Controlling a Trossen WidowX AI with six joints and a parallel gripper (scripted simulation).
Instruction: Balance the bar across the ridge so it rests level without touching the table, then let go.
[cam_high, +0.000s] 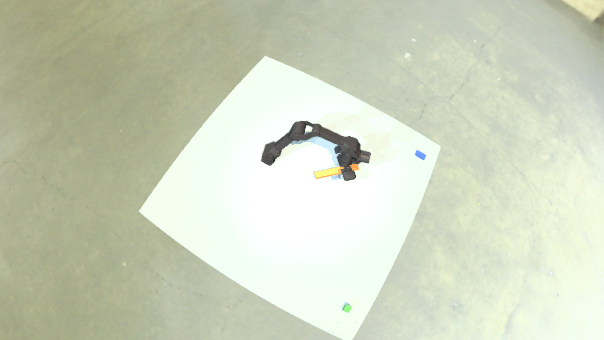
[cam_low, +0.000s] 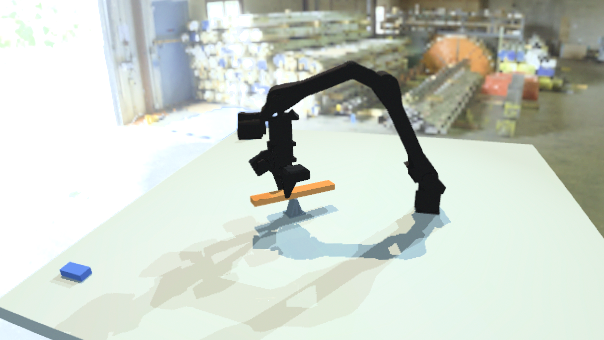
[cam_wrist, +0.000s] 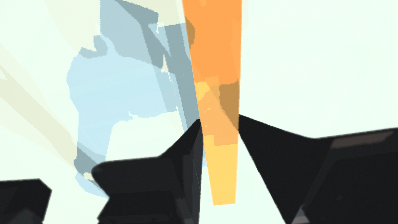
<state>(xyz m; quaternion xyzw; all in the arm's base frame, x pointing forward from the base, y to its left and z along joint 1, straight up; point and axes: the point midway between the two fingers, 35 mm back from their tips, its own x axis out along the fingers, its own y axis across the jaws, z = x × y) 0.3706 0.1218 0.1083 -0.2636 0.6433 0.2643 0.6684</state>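
An orange bar (cam_high: 327, 173) (cam_low: 316, 189) (cam_wrist: 214, 45) is held near its middle, clear of the table. My gripper (cam_low: 286, 193) (cam_wrist: 218, 121) is shut on it, with one finger on each side in the wrist view. The small grey ridge (cam_low: 294, 209) stands on the table (cam_high: 200, 200) (cam_low: 475, 290) directly under the bar in the exterior view. The bar's underside is at or just above the ridge's top; whether they touch cannot be told. The ridge is hidden in the top view and cannot be made out in the wrist view.
A blue block (cam_high: 420, 155) (cam_low: 76, 271) lies near one table corner. A small green block (cam_high: 347, 308) lies near another corner in the top view. The arm's base (cam_high: 268, 159) (cam_low: 428, 200) stands on the table to one side of the ridge. Arm shadows cross the table.
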